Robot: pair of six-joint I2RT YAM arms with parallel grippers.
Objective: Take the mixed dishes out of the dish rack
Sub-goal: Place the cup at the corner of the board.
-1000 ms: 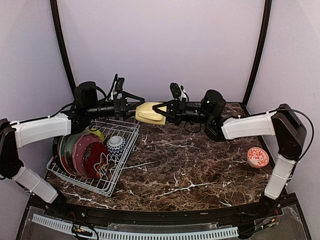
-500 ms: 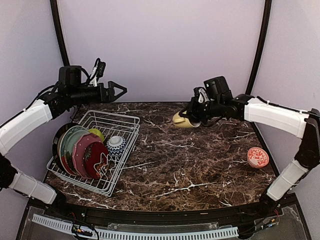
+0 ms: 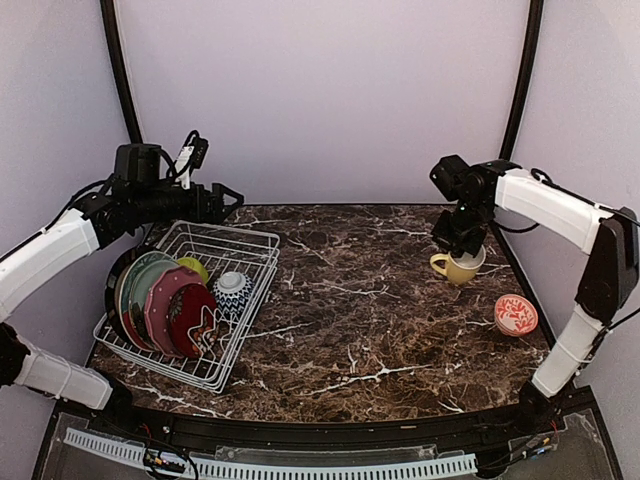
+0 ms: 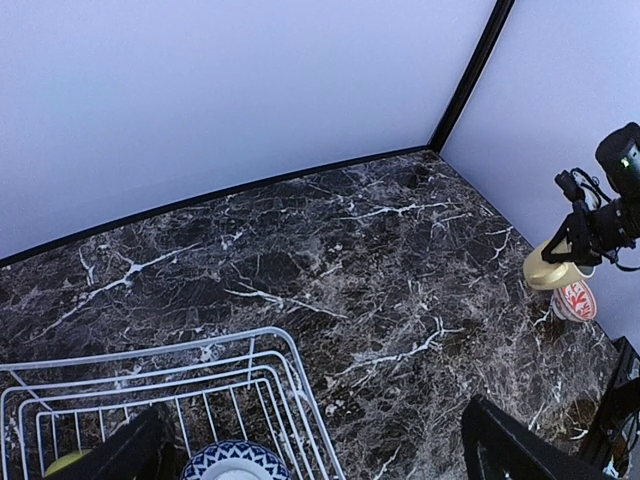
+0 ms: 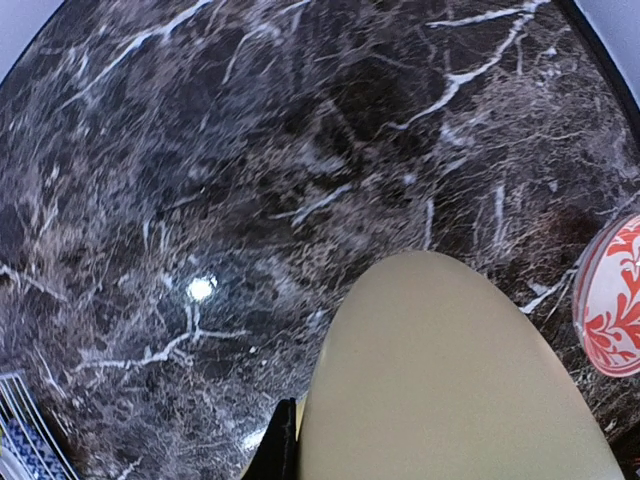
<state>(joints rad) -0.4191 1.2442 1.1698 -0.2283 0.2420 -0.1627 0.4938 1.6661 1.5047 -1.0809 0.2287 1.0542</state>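
Open marble table (image 3: 360, 310) lies between dish rack (image 3: 228, 233) and mug (image 3: 458, 268).

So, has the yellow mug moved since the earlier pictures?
Yes. The pale yellow mug went right, away from the dish rack, and is now near the red-white bowl.

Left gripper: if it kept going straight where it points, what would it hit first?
Probably the bare marble table beyond the dish rack; no dish seems in line with the left gripper, though depth is unclear.
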